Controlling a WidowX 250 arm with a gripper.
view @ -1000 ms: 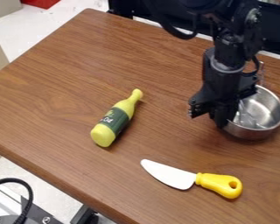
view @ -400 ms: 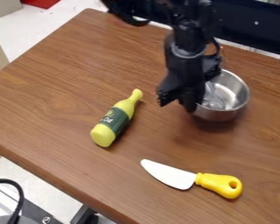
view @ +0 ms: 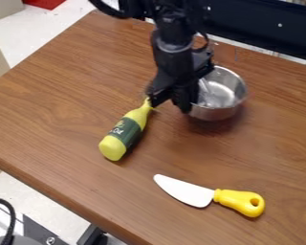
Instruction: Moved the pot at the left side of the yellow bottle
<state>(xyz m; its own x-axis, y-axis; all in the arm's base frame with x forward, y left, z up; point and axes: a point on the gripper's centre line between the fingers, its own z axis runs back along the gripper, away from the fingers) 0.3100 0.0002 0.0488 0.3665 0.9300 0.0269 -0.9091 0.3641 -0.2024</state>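
1. Pot [view: 225, 103], metal: hung above the table [view: 66, 100], right of the yellow bottle [view: 125, 134].
2. Gripper [view: 189, 103], black: its jaws were pinched shut on the pot's left rim.
3. Knife [view: 210, 195], yellow-handled: lay nearest the camera.

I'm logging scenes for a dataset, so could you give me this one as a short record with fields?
pot: metal, right of the bottle in the view, apparently just off the table
tool: at the pot's left wall, gripping it
bottle: yellow with a green label, lying down, neck toward the tool
knife: white blade, yellow handle, lying in front of pot and bottle, blade tip to the left
table: brown, wood grain
goal: not yet met, pot not on the bottle's left
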